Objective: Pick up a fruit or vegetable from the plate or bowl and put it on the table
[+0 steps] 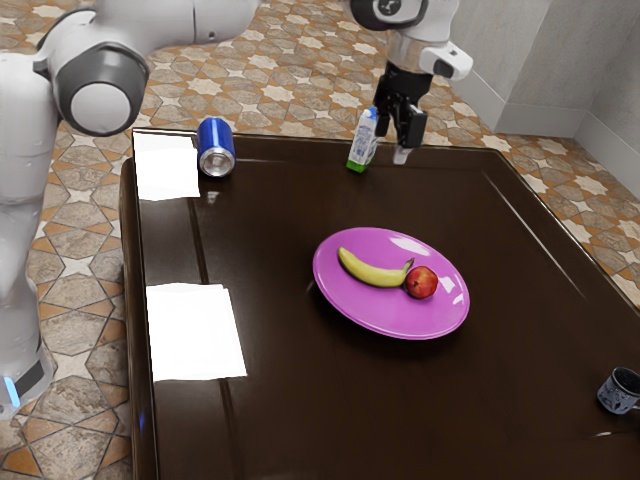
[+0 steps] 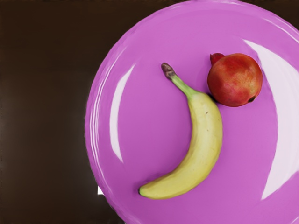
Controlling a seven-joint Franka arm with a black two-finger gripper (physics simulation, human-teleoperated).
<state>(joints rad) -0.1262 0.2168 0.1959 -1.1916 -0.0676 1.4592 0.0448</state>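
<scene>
Patterned tile floor (image 1: 290, 68) runs across the top of the exterior frame and down its left side, and your dark, glossy table (image 1: 270, 420) takes up most of the rest. Your arm (image 1: 160, 35) comes in from the upper left and reaches along the top edge. Near the centre, a little to the right, you have the pink plate (image 1: 365, 313), with both fruits lying on it. So nothing has been put on the table, and by my reading the whole job is ahead of you: choose a fruit, grip it, lift it clear of the rim and set it down.

Your gripper (image 1: 388, 151) is at the upper right of that frame, fingers apart and nothing between them, beside the small carton (image 1: 362, 142).

The banana (image 2: 204, 133) is the longer fruit: yellow, strongly curved, with a greenish neck, a brown stem end and a few dark flecks. Its curved middle looks like your easiest grip. The pomegranate (image 2: 234, 80) is round, mottled red and orange, with a stubby crown. It sits so close to the banana that you can't be sure whether they touch; a finger could nudge it.
</scene>
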